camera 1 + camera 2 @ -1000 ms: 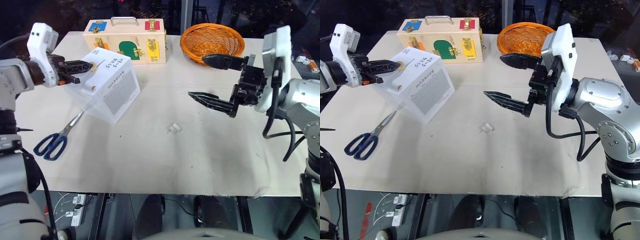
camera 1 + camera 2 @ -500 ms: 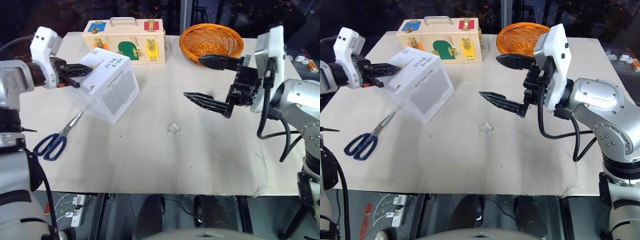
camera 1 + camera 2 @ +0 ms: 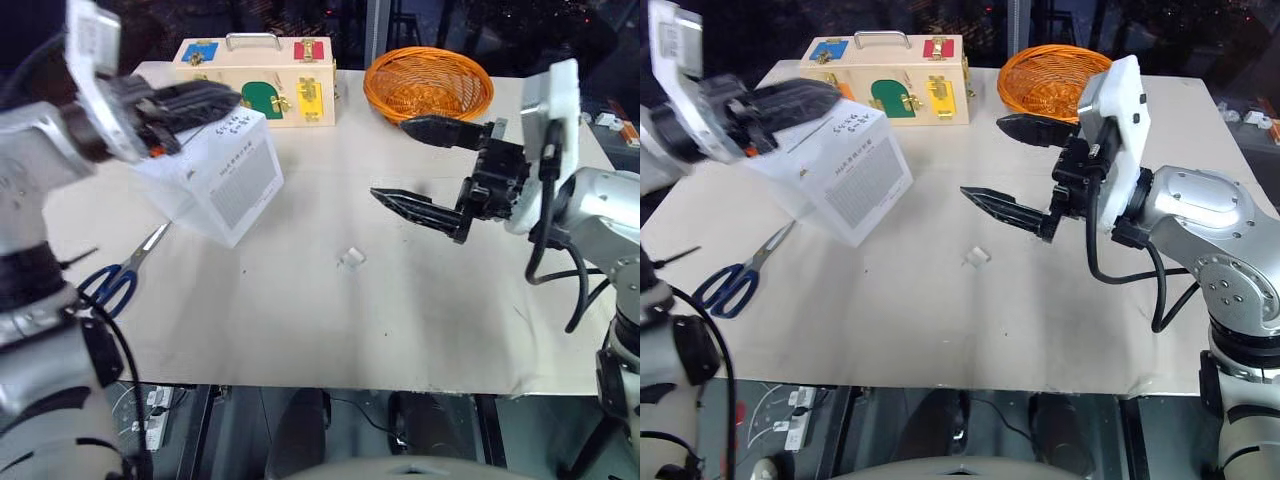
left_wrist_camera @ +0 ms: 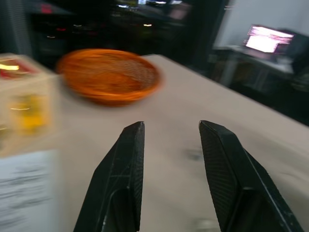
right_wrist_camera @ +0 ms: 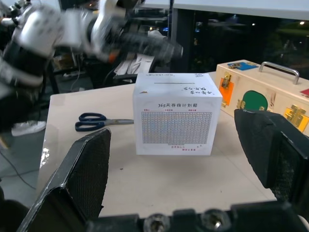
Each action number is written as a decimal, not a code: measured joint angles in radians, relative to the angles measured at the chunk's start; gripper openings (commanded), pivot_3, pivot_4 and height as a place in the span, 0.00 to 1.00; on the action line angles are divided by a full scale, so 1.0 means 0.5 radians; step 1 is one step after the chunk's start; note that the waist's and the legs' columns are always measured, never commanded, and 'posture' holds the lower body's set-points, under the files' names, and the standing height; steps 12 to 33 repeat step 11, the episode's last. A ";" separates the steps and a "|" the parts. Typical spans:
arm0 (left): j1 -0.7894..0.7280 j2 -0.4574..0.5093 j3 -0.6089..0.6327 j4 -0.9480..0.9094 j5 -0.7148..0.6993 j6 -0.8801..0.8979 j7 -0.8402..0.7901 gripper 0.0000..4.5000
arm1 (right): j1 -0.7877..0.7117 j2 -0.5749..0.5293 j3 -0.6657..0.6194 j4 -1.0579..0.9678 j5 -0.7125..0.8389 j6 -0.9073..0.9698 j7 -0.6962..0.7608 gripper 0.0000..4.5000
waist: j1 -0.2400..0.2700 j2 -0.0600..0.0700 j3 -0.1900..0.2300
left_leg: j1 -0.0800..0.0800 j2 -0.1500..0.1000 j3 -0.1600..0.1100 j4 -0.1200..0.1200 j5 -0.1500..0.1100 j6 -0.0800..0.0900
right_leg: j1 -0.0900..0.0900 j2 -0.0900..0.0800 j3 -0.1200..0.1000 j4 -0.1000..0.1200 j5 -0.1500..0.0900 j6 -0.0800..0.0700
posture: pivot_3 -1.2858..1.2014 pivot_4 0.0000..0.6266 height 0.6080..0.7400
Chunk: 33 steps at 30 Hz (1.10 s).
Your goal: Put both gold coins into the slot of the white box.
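The white box [image 3: 228, 182] with grey small print stands upright, turned at an angle, on the table's left side. Its slot [image 5: 168, 83] is a thin dark line on its top face. Blurred by motion, my left gripper [image 3: 222, 99] hovers just over the box's top, near the far edge. In the left wrist view its fingers [image 4: 126, 164] stand apart with nothing between them. My right gripper [image 3: 390, 158] hangs wide open and empty over the middle right of the table, pointing at the box from a distance. The gold coins are out of view.
A wooden box with colourful latches [image 3: 255, 80] stands behind the white box. An orange basket [image 3: 428, 82] sits at the back right. Blue-handled scissors [image 3: 115, 280] lie at the left edge. A small white scrap [image 3: 350, 257] lies mid-table.
My left gripper was shut at the box's left top edge, a gold disc at its tips. It has swung right over the box and opened; the disc no longer shows. The right arm stayed put.
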<state>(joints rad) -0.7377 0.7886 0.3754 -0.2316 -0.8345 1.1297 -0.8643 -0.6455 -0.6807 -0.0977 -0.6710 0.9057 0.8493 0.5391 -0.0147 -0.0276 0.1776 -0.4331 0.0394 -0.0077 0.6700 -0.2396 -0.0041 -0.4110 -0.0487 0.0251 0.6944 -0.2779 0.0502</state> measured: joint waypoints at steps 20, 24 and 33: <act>1.321 -0.102 0.053 -0.613 0.064 -0.394 0.046 0.39 | 1.639 -0.284 -0.667 -0.170 -0.430 -0.374 0.374 1.00 | 0.005 0.004 -0.004 | 0.011 0.000 0.010 -0.003 0.000 0.000 | 0.009 0.003 0.001 -0.003 -0.001 -0.001 | 0.52 0.24 0.90; 1.321 -0.102 0.053 -0.613 0.064 -0.394 0.046 0.39 | 1.639 -0.284 -0.667 -0.170 -0.430 -0.374 0.374 1.00 | 0.005 0.004 -0.004 | 0.011 0.000 0.010 -0.003 0.000 0.000 | 0.009 0.003 0.001 -0.003 -0.001 -0.001 | 0.52 0.24 0.90; 1.321 -0.102 0.053 -0.613 0.064 -0.394 0.046 0.39 | 1.639 -0.284 -0.667 -0.170 -0.430 -0.374 0.374 1.00 | 0.005 0.004 -0.004 | 0.011 0.000 0.010 -0.003 0.000 0.000 | 0.009 0.003 0.001 -0.003 -0.001 -0.001 | 0.52 0.24 0.90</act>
